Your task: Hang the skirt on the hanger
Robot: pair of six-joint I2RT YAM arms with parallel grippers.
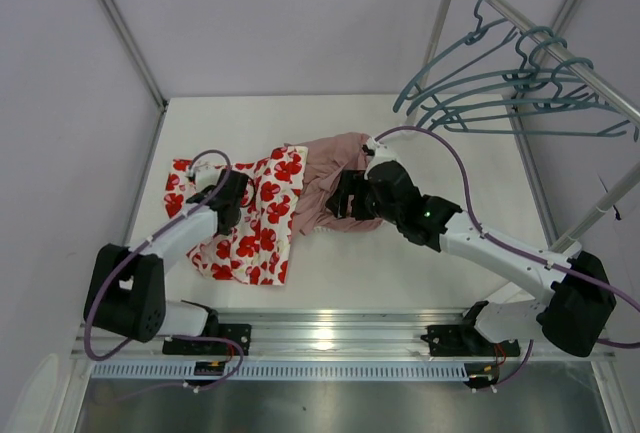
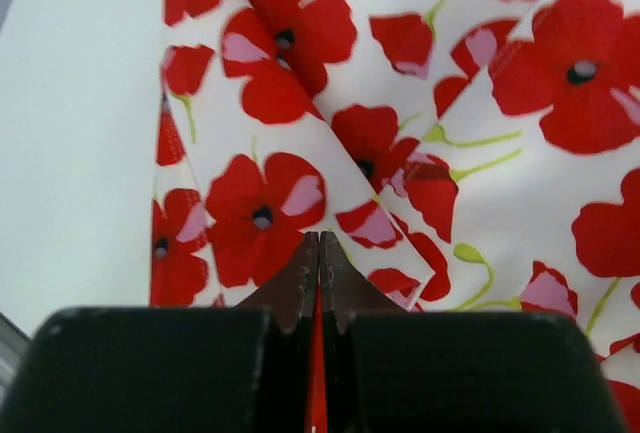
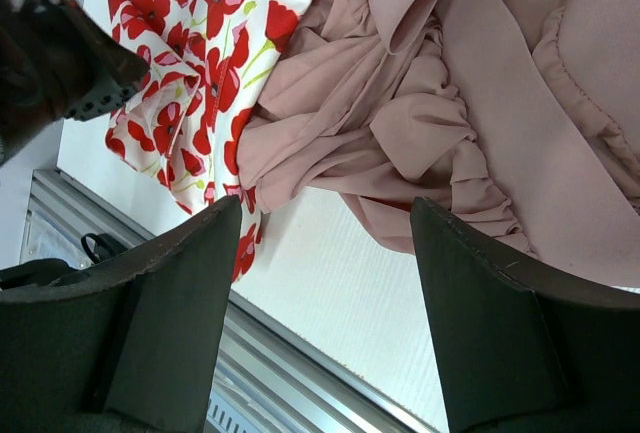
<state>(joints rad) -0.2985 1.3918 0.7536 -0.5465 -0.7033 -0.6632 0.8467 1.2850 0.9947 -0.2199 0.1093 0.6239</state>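
Skirt (image 1: 245, 218) lies on the left side of the table (image 1: 400, 263), its right edge touching a pink garment (image 1: 325, 168). Left gripper (image 2: 319, 245) is pressed together on a fold, seemingly pinching it. Right gripper (image 3: 327, 205) hangs spread wide over the pink garment. Hangers (image 1: 530, 103) hang on the far-right rail (image 1: 590, 78).

The left arm (image 1: 175, 236) reaches forward along the table's left side, with the left gripper (image 2: 319, 253) pinched shut on the skirt (image 2: 500, 203). The right arm (image 1: 500, 253) stretches toward the table's middle, and the right gripper (image 3: 325, 215) has its fingers spread wide.
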